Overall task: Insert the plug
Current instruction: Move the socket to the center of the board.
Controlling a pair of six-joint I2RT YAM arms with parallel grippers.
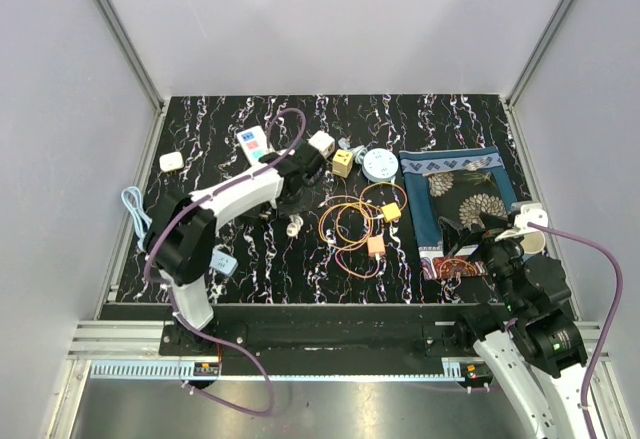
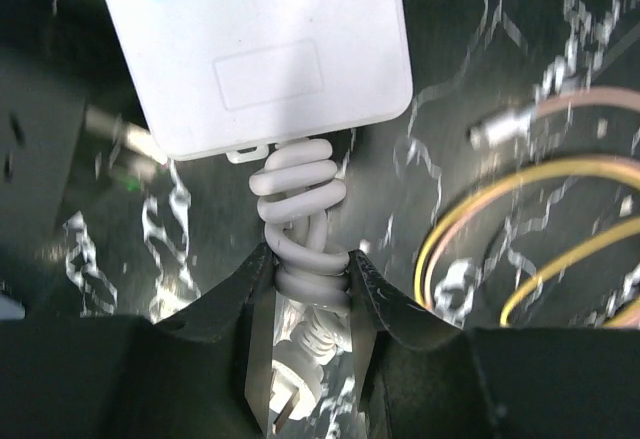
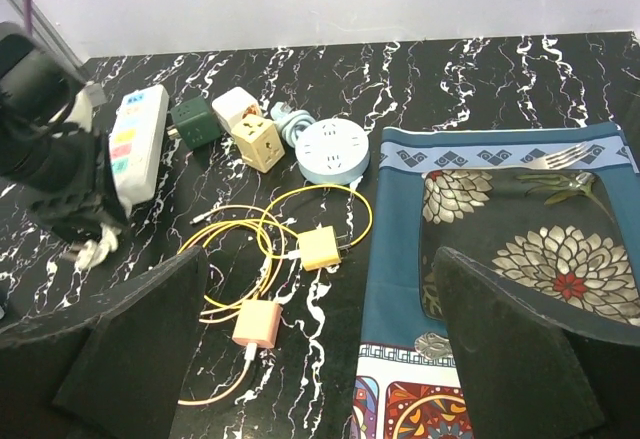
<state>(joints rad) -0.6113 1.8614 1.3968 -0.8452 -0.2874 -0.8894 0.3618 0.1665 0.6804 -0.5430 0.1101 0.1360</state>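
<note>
Left wrist: left tool (image 2: 310, 269) pinches coiled cord (image 2: 300, 184) below strip (image 2: 270, 49) — plug (image 2: 295, 374) free, not yet inserted — right tool (image 3: 320, 259) spread, holding nothing.

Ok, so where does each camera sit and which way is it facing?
Top external: fixed above and behind the bases, looking down on the table; both arms show, the left arm out at the power strip.
Left wrist: on that wrist, looks along the left fingers, closed on the strip's coiled cord.
Right wrist: on that wrist, looks low across the table toward the back wall; the open right fingers frame the bottom.
Shared: all three show the power strip.
</note>
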